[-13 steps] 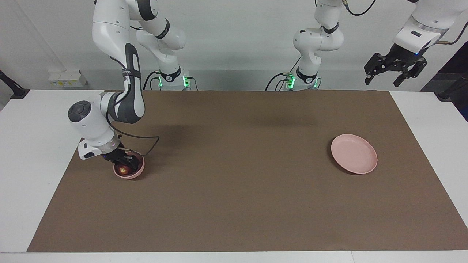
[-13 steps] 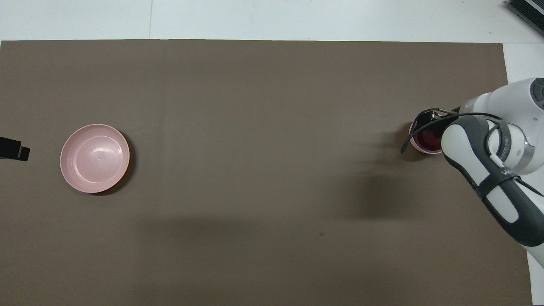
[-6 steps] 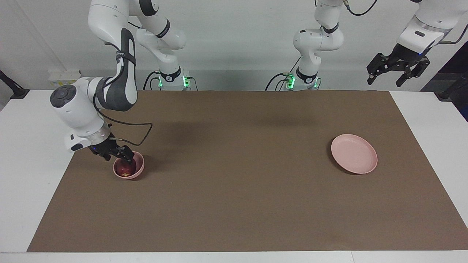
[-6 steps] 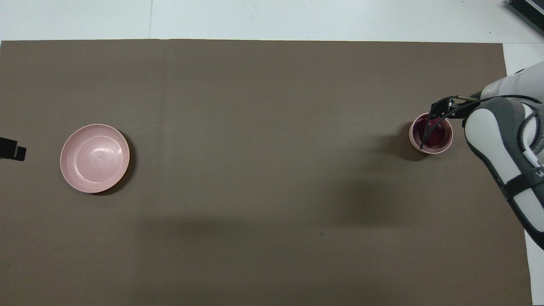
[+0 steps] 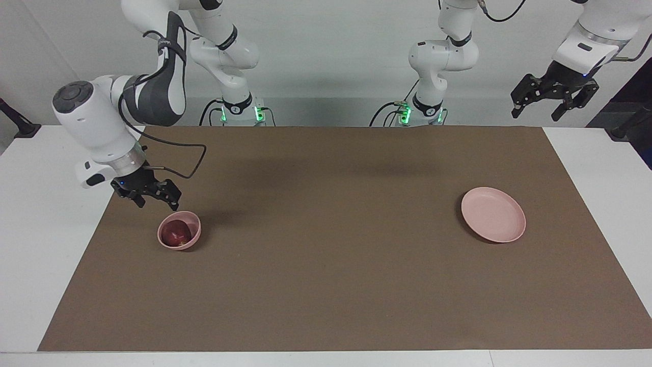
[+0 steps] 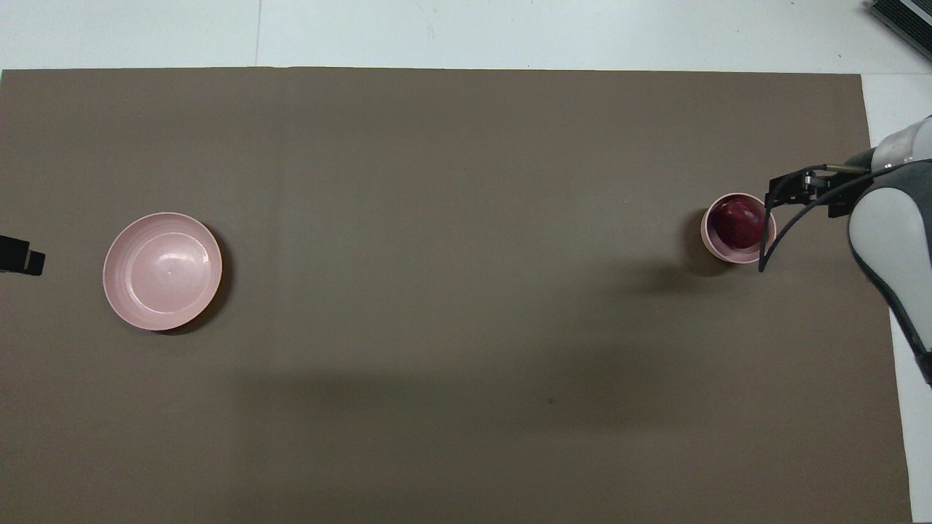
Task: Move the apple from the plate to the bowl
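The apple [image 5: 177, 234] sits down inside the bowl [image 5: 193, 235], a small deep pink one at the right arm's end of the desk [image 5: 326, 285]. It fills most of the bowl's width, and it looks dark red. The plate [image 5: 493, 214] is well apart from it, toward the left arm's end, lying flat with nothing on it.

The right tool [image 5: 151, 200] hangs in the air just off the bowl's rim, over the brown mat [image 5: 326, 255] close to the mat's edge at that end. Its fingers [image 5: 173, 201] are spread wide and grip nothing; a black cable loops from the wrist out over the mat. In the overhead view the same tool [image 6: 801, 191] shows just beside the bowl [image 6: 717, 251], with the apple [image 6: 737, 220] plainly visible inside.

The left tool [image 5: 553, 104] waits high up, over the brown mat, near its edge at the left arm's end. Its fingers are also spread wide, with nothing between them.

The whole middle of the mat between the 2 dishes is open. The bowl stands near the mat's end edge, and the plate [image 6: 162, 271] has a broader strip of mat around it. I can read no writing or label on any of these things.
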Controlling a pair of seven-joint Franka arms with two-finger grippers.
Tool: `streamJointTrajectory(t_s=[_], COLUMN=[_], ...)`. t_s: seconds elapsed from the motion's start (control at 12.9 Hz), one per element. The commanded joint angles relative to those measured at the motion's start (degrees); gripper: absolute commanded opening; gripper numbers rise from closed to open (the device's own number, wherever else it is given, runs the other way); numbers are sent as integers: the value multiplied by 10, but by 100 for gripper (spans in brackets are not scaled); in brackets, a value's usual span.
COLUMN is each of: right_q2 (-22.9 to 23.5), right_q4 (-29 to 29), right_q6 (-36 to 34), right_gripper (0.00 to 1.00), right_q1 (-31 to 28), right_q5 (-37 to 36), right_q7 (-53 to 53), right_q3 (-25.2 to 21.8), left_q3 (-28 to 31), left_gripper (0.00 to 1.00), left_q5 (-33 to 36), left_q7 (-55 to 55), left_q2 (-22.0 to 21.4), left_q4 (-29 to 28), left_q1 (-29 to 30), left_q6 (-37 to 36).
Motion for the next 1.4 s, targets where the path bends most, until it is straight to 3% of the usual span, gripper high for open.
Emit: streamJointTrajectory(t_s=[0.0, 0.31, 0.78, 1.32], right_q2=[-64, -110, -105, -100], right_q4=[-4, -1, 57, 64], right_q6=[-70, -119, -213, -183], right_gripper=[100, 100, 100, 100], right_q1=[-7, -5, -4, 1], right_q5=[-15, 0, 12, -26], right_q7=[-2, 5, 6, -8], right_q3=[4, 8, 9, 10], left_q3=[-2, -2, -2, -3], left_gripper=[100, 100, 100, 100], left_q5=[8, 8, 5, 5], left_q7=[-5, -5, -5, -4], left_q2=[-15, -15, -15, -14], left_q4=[-15, -15, -15, -14], left_q1=[0, 0, -2, -5], left_q6=[-4, -4, -4, -2])
